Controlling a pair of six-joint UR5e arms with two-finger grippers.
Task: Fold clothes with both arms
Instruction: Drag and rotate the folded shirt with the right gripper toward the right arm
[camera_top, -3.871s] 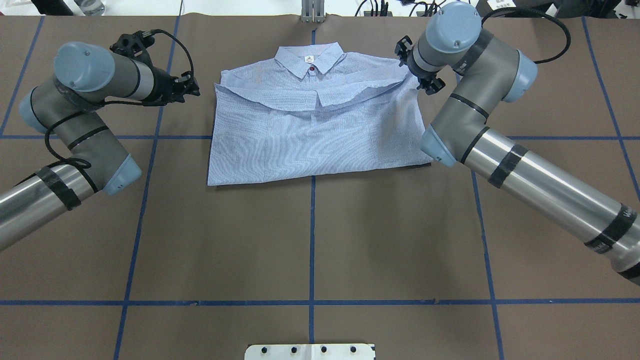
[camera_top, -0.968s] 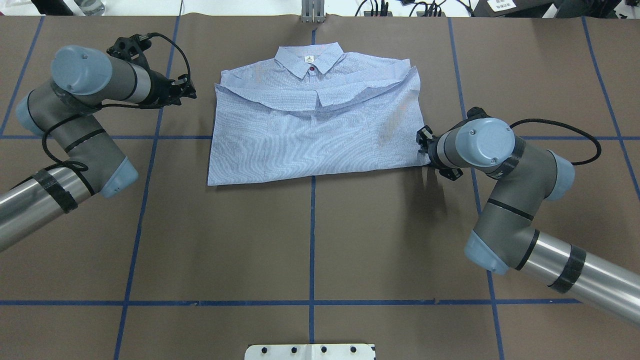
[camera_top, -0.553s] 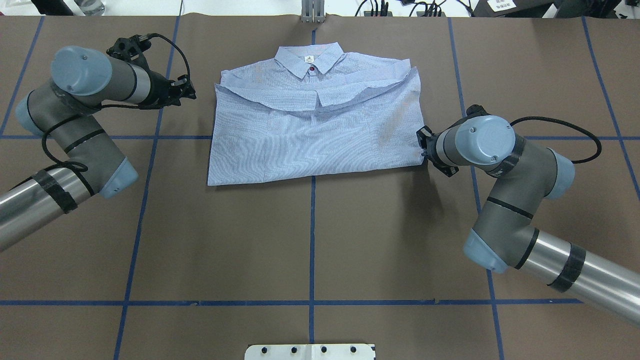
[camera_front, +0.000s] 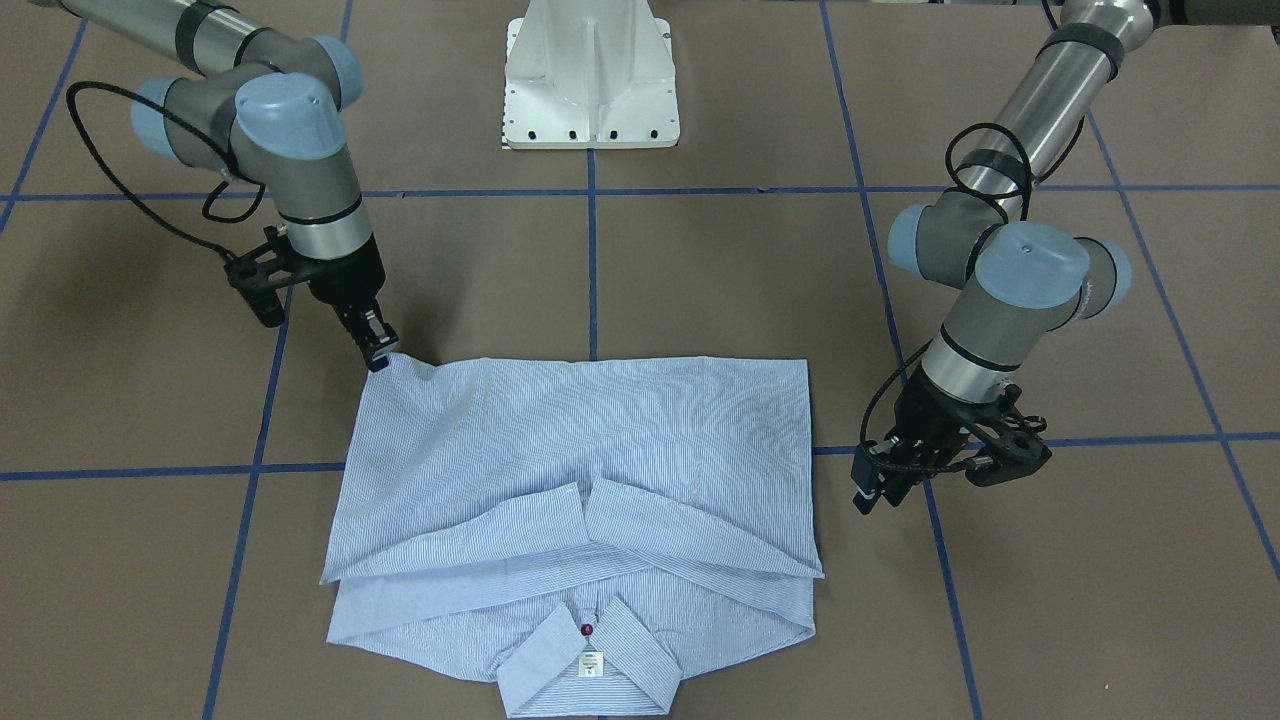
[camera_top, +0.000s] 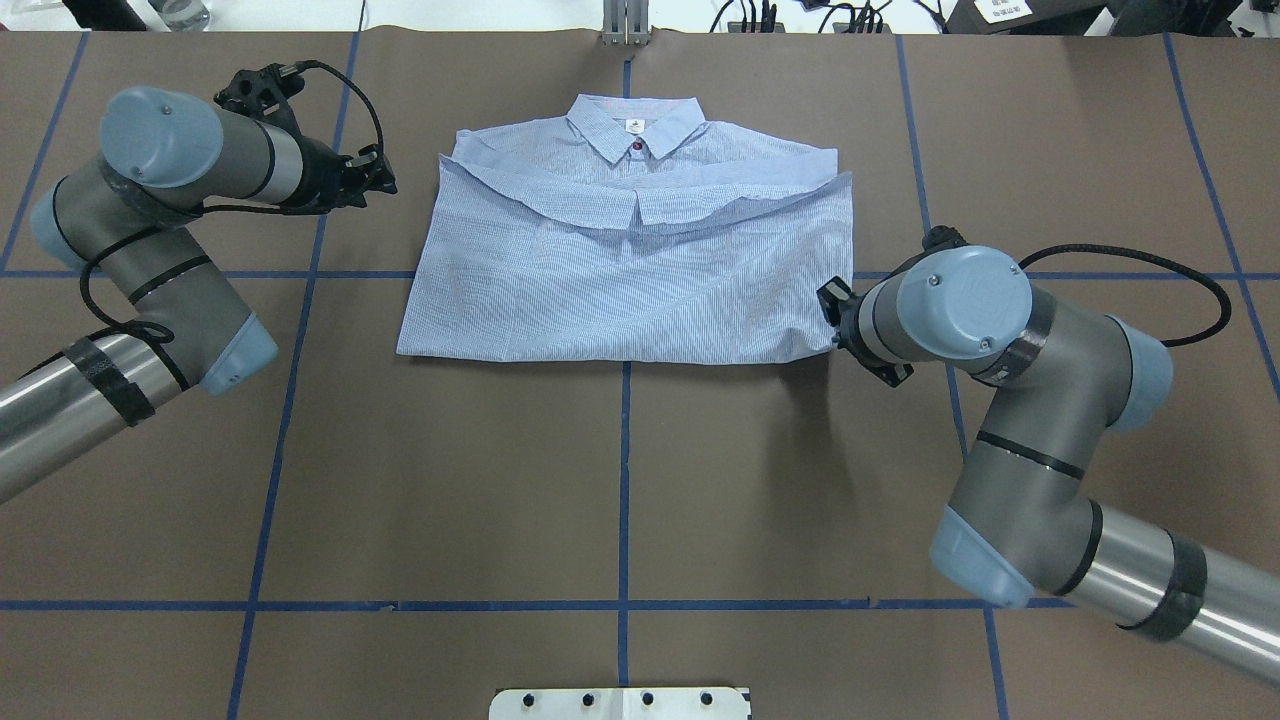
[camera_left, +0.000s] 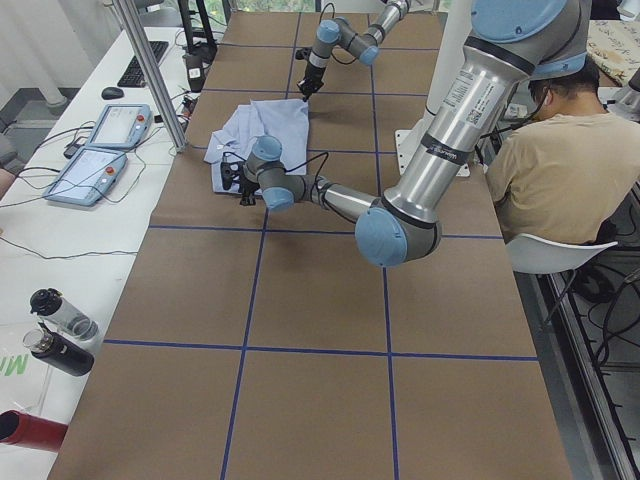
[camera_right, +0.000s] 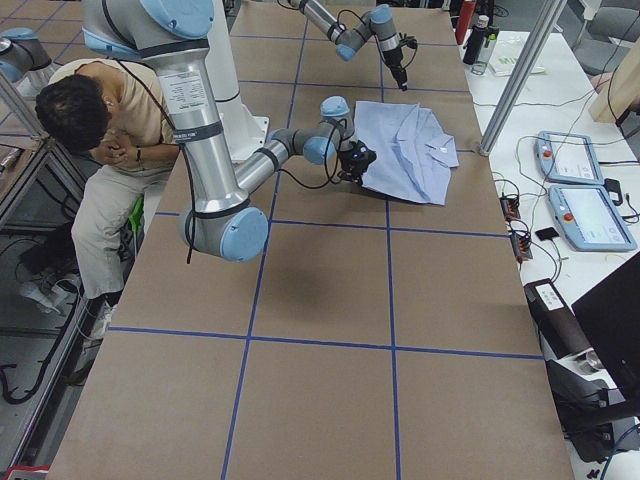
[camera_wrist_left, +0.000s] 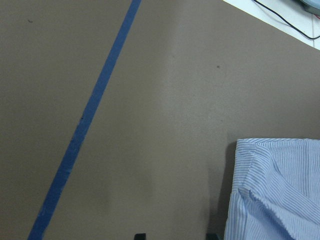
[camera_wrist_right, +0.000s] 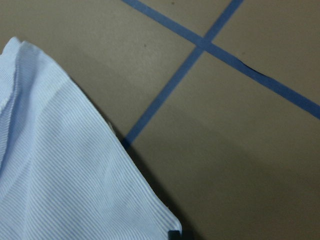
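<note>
The light blue-and-white striped shirt lies folded on the brown table, with its collar at the far side. It also shows in the front view. My right gripper sits at the shirt's near right corner and is shut on that corner in the front view. The right wrist view shows the shirt's edge running down to the fingertip. My left gripper is open and empty, just left of the shirt's far left shoulder, apart from it.
The white pedestal base stands at the robot's side of the table. A metal post stands at the far edge. Blue tape lines cross the table. An operator sits beside the base. Pendants and bottles lie off the table.
My right arm has come from the shirt's far right shoulder to its near right corner and shut on it. The shirt has shifted a little. The left arm has barely moved.
</note>
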